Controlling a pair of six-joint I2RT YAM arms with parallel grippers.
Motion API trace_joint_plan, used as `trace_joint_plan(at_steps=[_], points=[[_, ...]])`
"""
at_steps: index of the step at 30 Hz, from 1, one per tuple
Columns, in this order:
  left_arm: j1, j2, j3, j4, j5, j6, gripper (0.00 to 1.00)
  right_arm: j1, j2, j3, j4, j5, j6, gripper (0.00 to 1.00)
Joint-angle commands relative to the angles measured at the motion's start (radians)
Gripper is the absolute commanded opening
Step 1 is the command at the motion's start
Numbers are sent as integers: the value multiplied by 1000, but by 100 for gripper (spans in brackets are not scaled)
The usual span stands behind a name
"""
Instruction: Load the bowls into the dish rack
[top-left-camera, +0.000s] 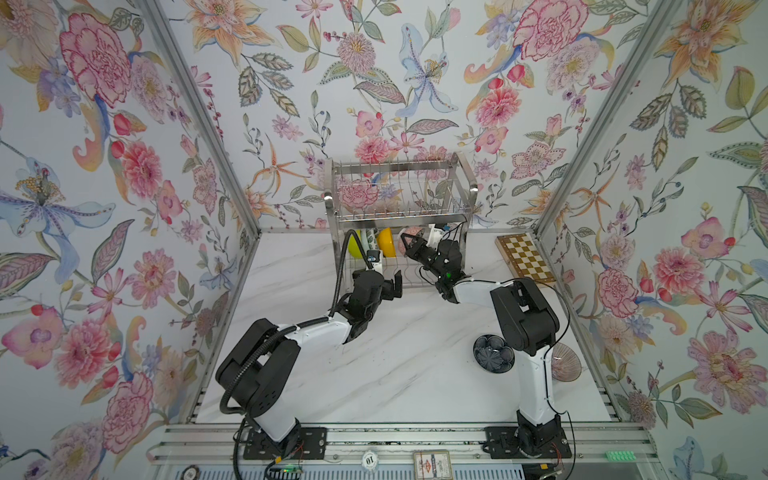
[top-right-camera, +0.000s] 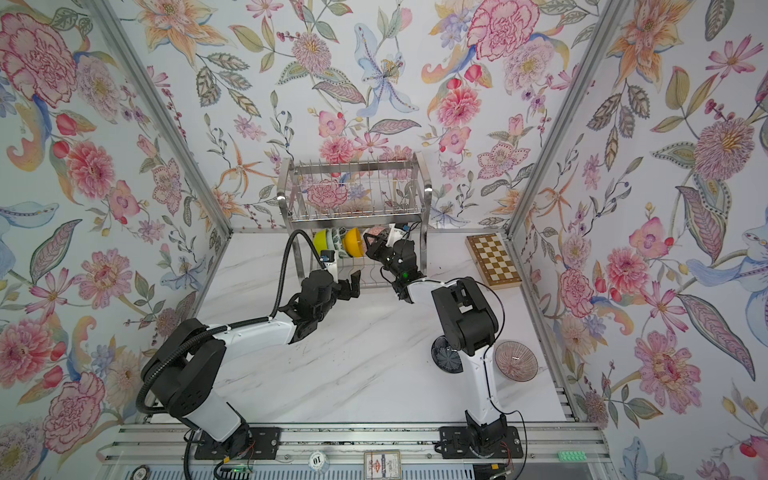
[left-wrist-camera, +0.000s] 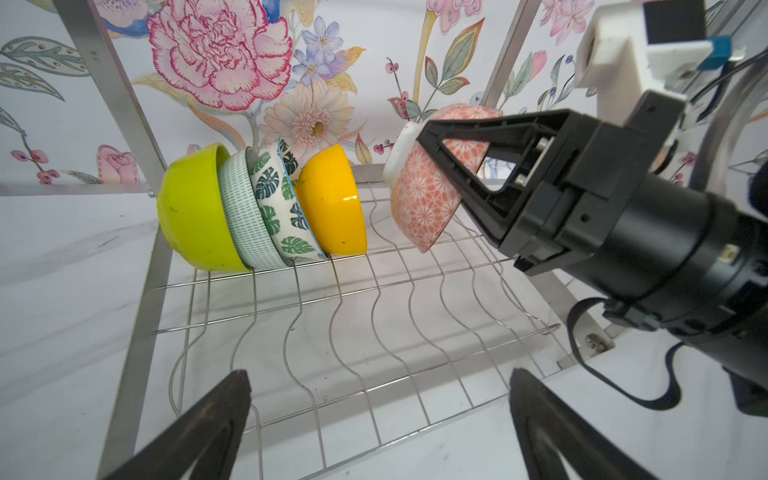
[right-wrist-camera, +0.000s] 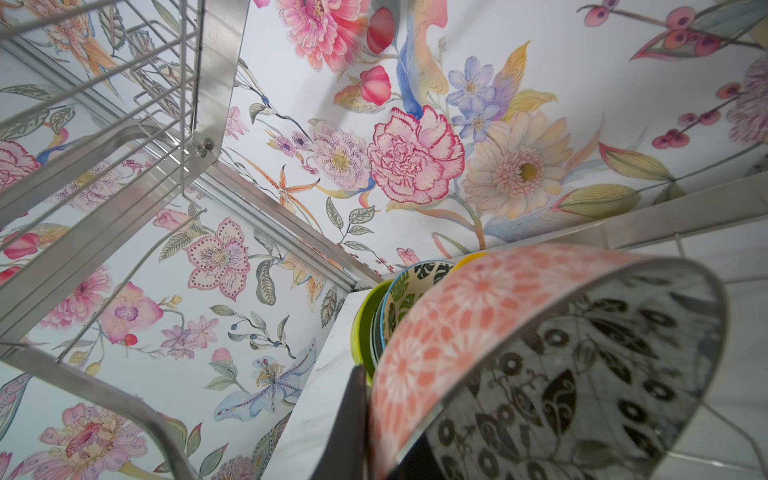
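LOWER SHELF, DISH RACK: My right claw (left-wrist-camera: 419, 139) is clenched on the rim of the coral-patterned bowl (left-wrist-camera: 419, 208), one finger outside and the other apparently inside. It holds the bowl tilted on edge over the wavy wires of the dish rack (top-left-camera: 400, 165). I cannot tell from here whether the bowl's lower edge touches a wire.

That matters. If I let go before the bowl sits in a trough, I judge it could roll forward off the shelf towards my left claw (top-left-camera: 395, 286). That claw hangs released and empty just in front of the shelf.

Pushing too far past the fingertips could knock the orange-yellow bowl (left-wrist-camera: 332, 203), near the held bowl but apart from it. It leans in a row with the leaf-print bowl (left-wrist-camera: 274, 199), the pale aqua bowl (left-wrist-camera: 239, 216) and the lime-yellow bowl (left-wrist-camera: 191, 208), and the row could topple.

The rack's upper tier sits close above the right claw, so lifting out could snag it.

Well behind the claw, by that arm's base, the dark navy bowl (top-left-camera: 492, 353) and the pink lined bowl (top-right-camera: 516, 360) wait on the table. A chessboard (top-left-camera: 525, 259) lies out beside the wrist, clear of the work.
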Motion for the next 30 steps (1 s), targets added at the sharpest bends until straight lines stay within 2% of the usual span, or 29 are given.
trace_joint_plan(at_steps=[1,8,30], points=[[1,33,37,43,-65,118,99,-12,39,62,68,-16,19,0],[-1,78,66,44,-80,174,99,-17,120,144,78,-35,51,0],[2,101,53,52,-106,226,99,-36,308,368,68,-119,138,0]])
